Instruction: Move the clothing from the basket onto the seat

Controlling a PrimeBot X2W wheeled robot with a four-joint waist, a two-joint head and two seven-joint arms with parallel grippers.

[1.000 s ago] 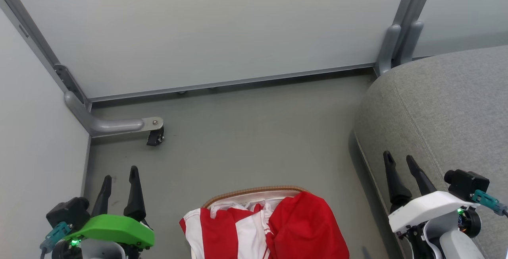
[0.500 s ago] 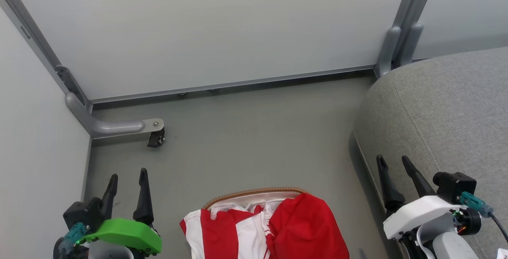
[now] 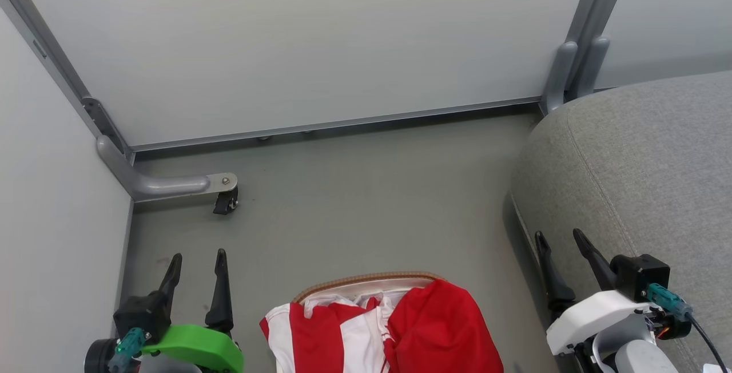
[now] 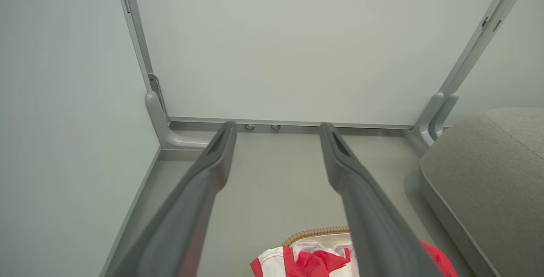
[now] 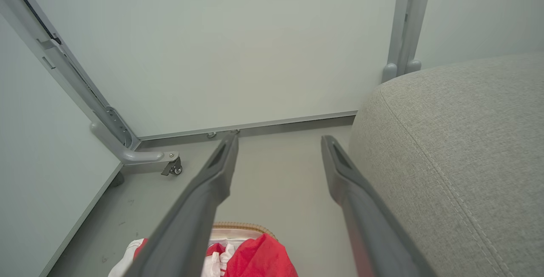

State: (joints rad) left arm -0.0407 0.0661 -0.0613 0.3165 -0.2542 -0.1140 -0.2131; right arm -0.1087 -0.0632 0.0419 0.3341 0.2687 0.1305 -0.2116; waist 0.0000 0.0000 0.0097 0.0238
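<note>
Red and white clothing [image 3: 389,333] is seen piled in the basket [image 3: 366,277], on the floor [image 3: 354,201] beside the grey seat [image 3: 640,178]. Nothing is laid on the seat yet. The left fingers [image 3: 220,287] and right fingers [image 3: 555,290] are spread wide, and nothing is gripped.

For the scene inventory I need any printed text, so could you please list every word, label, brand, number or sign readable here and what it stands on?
None: no text can be read in these pictures. The clothing shows red fabric and white stripes without lettering on the part in view; the basket rim, the seat, the wall panels, the left gripper and the right gripper bear no legible marks.
</note>
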